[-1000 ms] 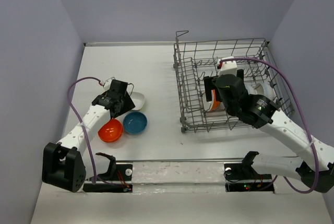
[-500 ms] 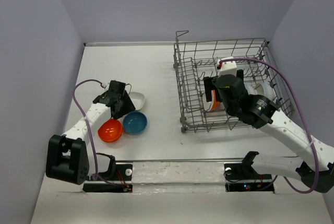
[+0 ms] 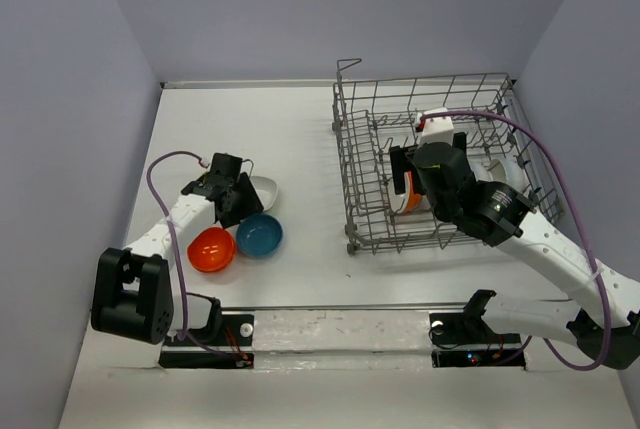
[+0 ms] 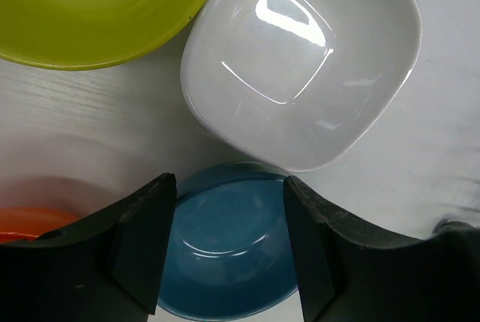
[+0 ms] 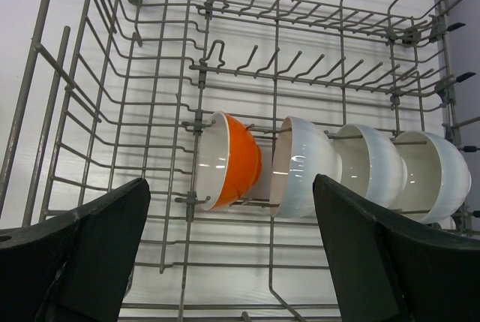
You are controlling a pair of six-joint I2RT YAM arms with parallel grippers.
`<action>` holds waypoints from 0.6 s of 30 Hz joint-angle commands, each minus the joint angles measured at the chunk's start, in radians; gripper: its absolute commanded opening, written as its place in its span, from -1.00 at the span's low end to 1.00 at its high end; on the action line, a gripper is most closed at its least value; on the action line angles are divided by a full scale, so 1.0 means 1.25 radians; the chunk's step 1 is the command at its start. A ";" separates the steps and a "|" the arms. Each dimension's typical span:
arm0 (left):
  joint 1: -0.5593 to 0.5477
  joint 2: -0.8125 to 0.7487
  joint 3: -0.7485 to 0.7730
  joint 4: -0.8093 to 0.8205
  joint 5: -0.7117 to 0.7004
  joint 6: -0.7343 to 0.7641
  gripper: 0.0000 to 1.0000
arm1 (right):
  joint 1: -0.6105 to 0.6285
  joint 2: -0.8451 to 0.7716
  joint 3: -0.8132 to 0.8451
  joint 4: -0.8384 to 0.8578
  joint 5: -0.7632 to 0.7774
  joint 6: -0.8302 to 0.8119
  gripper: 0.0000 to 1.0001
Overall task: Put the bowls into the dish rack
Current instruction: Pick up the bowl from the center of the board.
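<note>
The blue bowl (image 4: 225, 254) lies right under my left gripper (image 4: 229, 247), which hangs open with a jaw on either side of it. Beside it on the table are the squarish white bowl (image 4: 300, 67), a yellow-green bowl (image 4: 90, 7) and an orange-red bowl (image 3: 211, 249). My right gripper (image 5: 232, 254) is open and empty above the dish rack (image 3: 344, 149). In the rack an orange bowl (image 5: 236, 161) and three white bowls (image 5: 304, 168) stand on edge in one row between the tines.
The rack (image 5: 274, 74) fills the right half of the table, with a raised handle (image 3: 347, 63) at its far left corner. Grey walls close in on three sides. Bare table (image 3: 300, 139) lies between the loose bowls and the rack.
The left arm has swung at its base and its gripper has shifted slightly over the blue bowl. The right arm and all the bowls stay put.
</note>
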 commanded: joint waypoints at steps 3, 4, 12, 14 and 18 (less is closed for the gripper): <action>0.001 -0.006 -0.022 0.015 0.055 0.009 0.35 | 0.004 -0.018 -0.008 0.038 0.004 -0.009 0.90; 0.000 -0.008 -0.025 0.017 0.061 0.006 0.35 | 0.004 -0.018 -0.008 0.038 0.003 -0.008 0.90; -0.045 -0.008 -0.024 0.035 0.075 -0.020 0.35 | 0.004 -0.023 -0.012 0.038 -0.002 -0.008 0.90; -0.067 0.000 -0.018 0.036 0.074 -0.025 0.35 | 0.004 -0.026 -0.013 0.038 -0.001 -0.009 0.90; -0.096 0.014 -0.008 0.041 0.071 -0.035 0.35 | 0.004 -0.028 -0.016 0.038 -0.001 -0.009 0.91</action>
